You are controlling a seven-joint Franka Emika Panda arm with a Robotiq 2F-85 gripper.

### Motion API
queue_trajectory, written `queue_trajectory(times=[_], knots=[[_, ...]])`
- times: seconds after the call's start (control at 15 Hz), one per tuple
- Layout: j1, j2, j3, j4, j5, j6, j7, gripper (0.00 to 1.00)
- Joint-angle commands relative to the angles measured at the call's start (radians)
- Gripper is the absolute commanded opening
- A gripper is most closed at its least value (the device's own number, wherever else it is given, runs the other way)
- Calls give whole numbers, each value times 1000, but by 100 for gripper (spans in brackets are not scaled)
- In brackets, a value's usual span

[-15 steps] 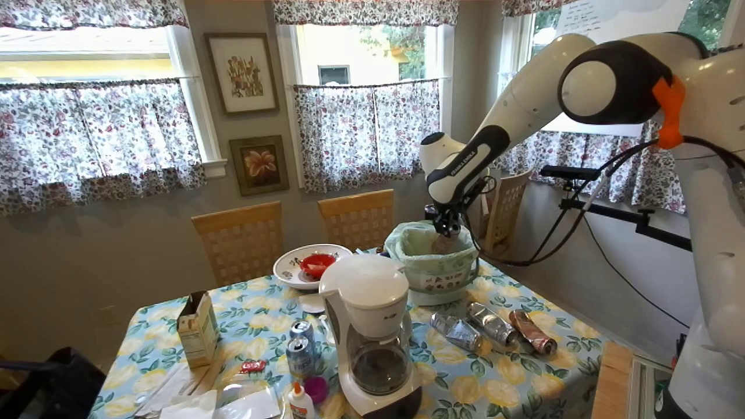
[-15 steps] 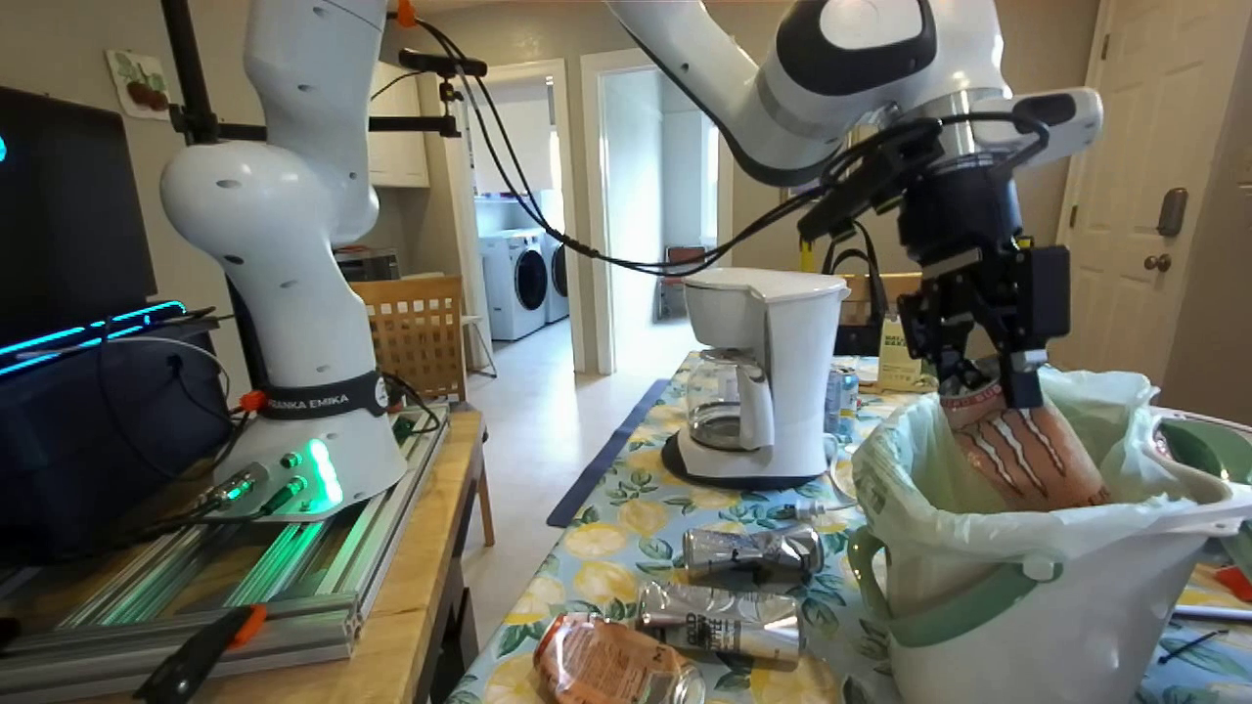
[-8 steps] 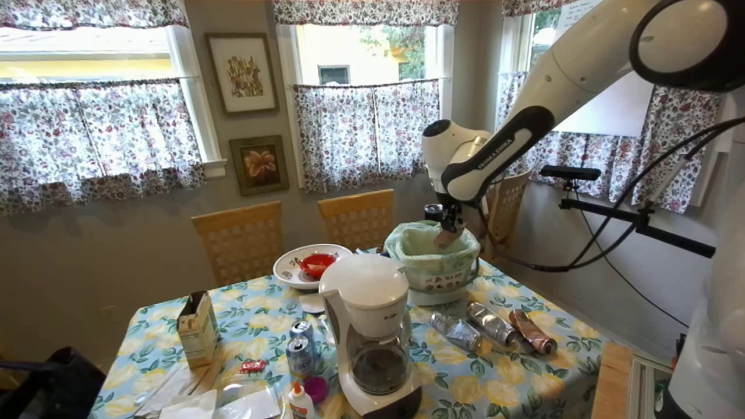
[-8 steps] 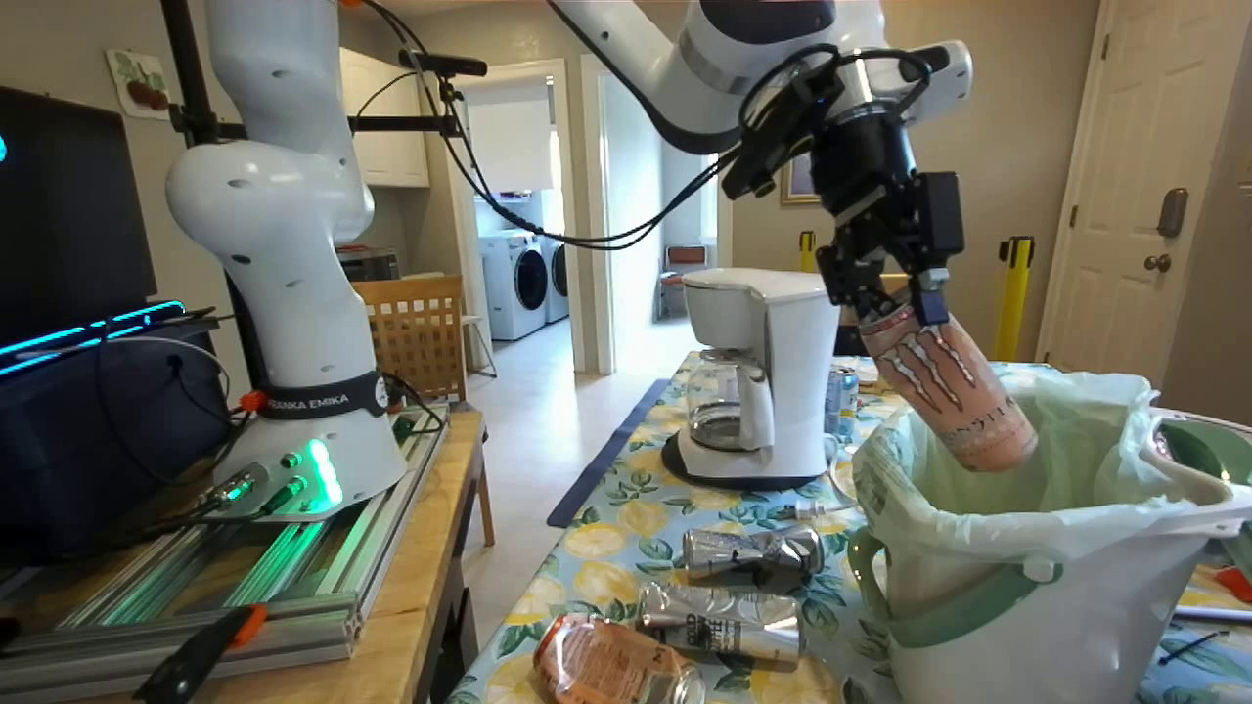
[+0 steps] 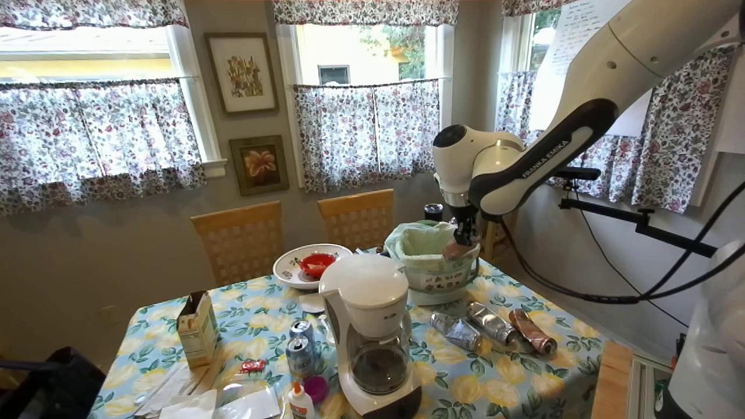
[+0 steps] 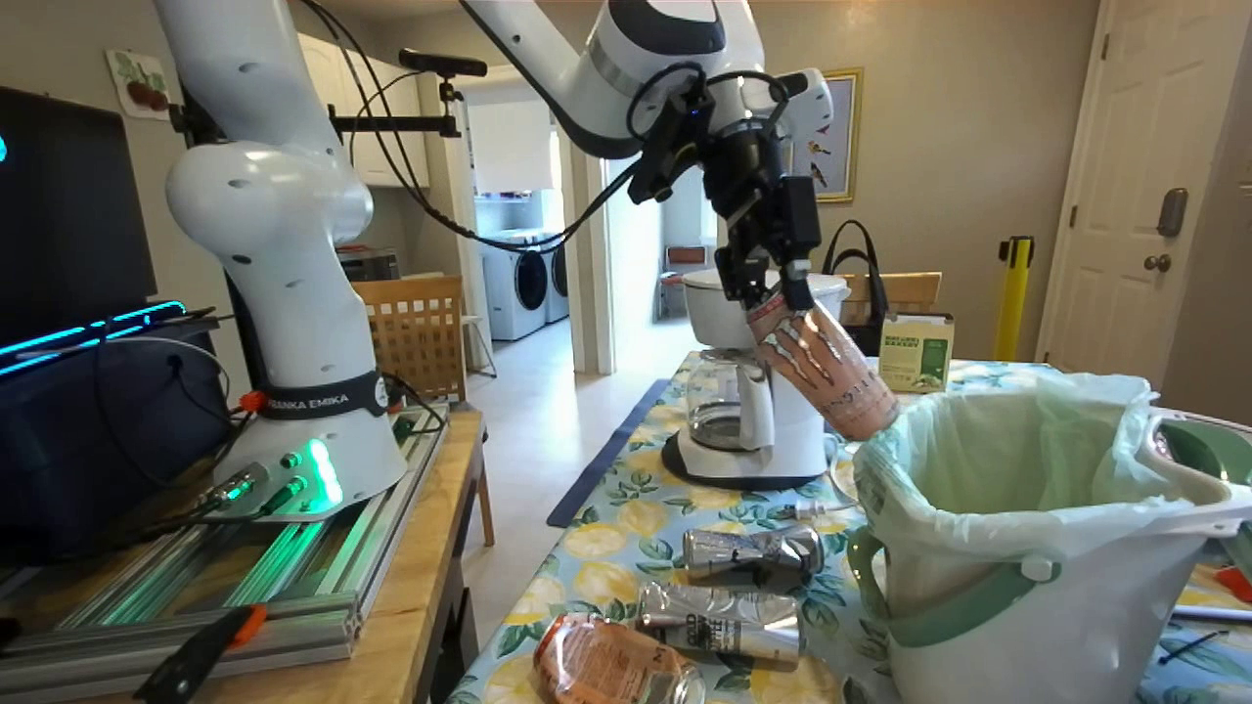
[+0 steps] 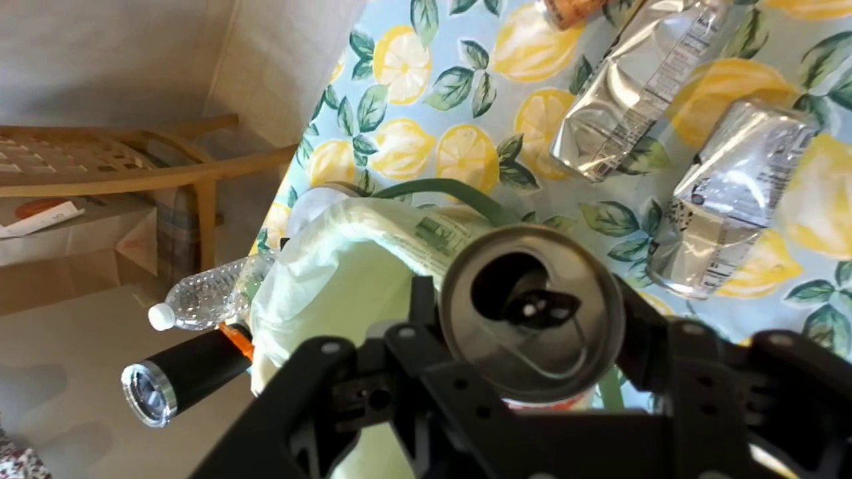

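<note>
My gripper [image 6: 768, 286] is shut on a pink can [image 6: 827, 370] by its top end. The can hangs tilted, its lower end close to the rim of a white bin [image 6: 1037, 626] with a pale green liner. I cannot tell whether they touch. In an exterior view the can [image 5: 456, 251] overlaps the bin's near side [image 5: 441, 283], below the gripper [image 5: 467, 234]. In the wrist view the can's opened top [image 7: 492, 349] sits between the two fingers, with the bin's liner [image 7: 353, 223] beside and beneath it.
Crushed silver cans [image 6: 753, 553] [image 6: 722, 621] and an orange can [image 6: 611, 665] lie on the table beside the bin. A white coffee maker [image 5: 365, 294] stands near. A plate [image 5: 289, 269], blue cans [image 5: 300, 356] and a carton [image 5: 198, 331] stand farther off. A clear bottle [image 7: 213, 293] and black tumbler [image 7: 193, 376] are behind the bin.
The gripper has lifted the pink can up from inside the bin and carried it toward the robot's base, to the bin's rim. It stayed gripped. The bin and other cans have not moved.
</note>
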Motion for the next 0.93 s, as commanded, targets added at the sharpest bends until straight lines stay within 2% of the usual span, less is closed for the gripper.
queue_trajectory(times=[0.0,0.33,0.87], knots=[[-17,-102,42,-103,-30,-30,42,37],[-32,-137,69,-149,-44,-83,53,37],[-82,-105,45,-178,-85,-201,55,37]])
